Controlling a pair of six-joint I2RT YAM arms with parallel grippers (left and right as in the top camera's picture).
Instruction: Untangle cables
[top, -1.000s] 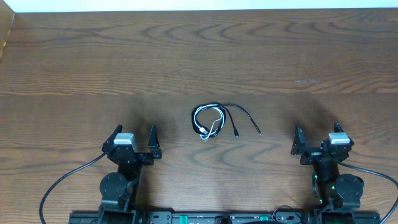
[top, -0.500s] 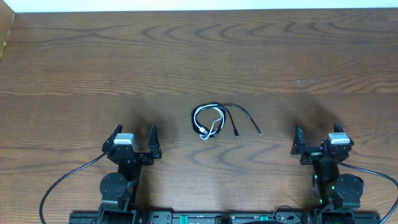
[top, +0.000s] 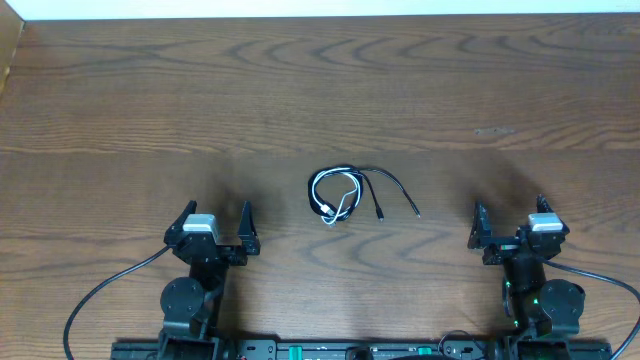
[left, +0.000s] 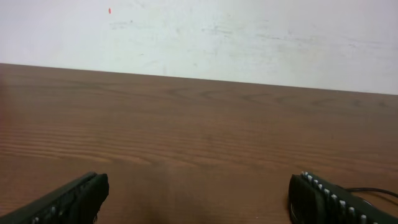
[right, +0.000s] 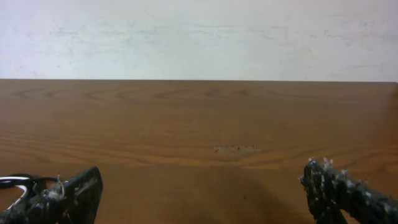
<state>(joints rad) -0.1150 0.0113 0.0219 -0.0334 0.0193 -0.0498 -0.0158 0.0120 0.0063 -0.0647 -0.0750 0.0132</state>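
The cables (top: 345, 195) lie in a small tangle at the middle of the wooden table: a white cord (top: 322, 188) coiled in a loop with black cords, and two black ends (top: 400, 192) trailing right. My left gripper (top: 216, 214) rests near the front edge, left of the tangle, open and empty. My right gripper (top: 509, 216) sits to the right of it, also open and empty. In the left wrist view the gripper (left: 199, 196) shows bare table between its fingers, with a black cord (left: 373, 190) at the right edge. The right wrist view shows its gripper (right: 202, 186) and cords (right: 15, 182) at the far left.
Thick black arm cables (top: 100, 290) curve along the front edge near each base. A raised wooden edge (top: 10, 50) stands at the back left corner. A pale scuff (top: 493, 131) marks the table at the right. A white wall (left: 249, 37) lies beyond the far edge.
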